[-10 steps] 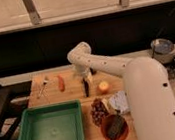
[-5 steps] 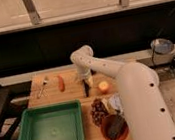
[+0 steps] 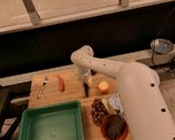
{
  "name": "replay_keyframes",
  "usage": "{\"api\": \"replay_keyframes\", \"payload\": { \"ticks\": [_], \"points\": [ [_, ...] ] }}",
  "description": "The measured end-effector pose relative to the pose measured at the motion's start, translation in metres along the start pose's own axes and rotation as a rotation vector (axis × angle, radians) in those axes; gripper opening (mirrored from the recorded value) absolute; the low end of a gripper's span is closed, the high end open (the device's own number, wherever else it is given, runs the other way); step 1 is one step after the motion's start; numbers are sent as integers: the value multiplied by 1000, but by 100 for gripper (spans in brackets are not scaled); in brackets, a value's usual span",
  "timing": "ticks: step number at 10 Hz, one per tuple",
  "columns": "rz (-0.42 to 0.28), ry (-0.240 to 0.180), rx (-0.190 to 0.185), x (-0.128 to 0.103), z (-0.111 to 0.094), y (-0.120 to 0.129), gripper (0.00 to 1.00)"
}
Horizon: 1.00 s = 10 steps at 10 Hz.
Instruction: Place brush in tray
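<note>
Hovering with the gripper just beyond the far right corner of the tray, right over the brush. Outside the tray, long axis roughly square to the tray's far rim, directly beneath the gripper. Nearly closed, still clamping down. Likely needs 1 short carry toward the tray's middle.

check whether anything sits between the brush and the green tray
Nothing visible does. The brush is at the gripper, just beyond the far right corner of the tray, with bare tabletop between. The orange stick lies off to the left, the grapes to the right.
</note>
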Motion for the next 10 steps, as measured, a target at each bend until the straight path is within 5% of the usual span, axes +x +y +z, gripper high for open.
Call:
{"api": "replay_keyframes", "payload": {
  "ticks": [3,5,10],
  "points": [
    [-4,0,-2,-1,0,0,18],
    [-21,52,23,-5,-14,-7,18],
    [-65,210,166,-13,-123,-32,18]
  ]
}}
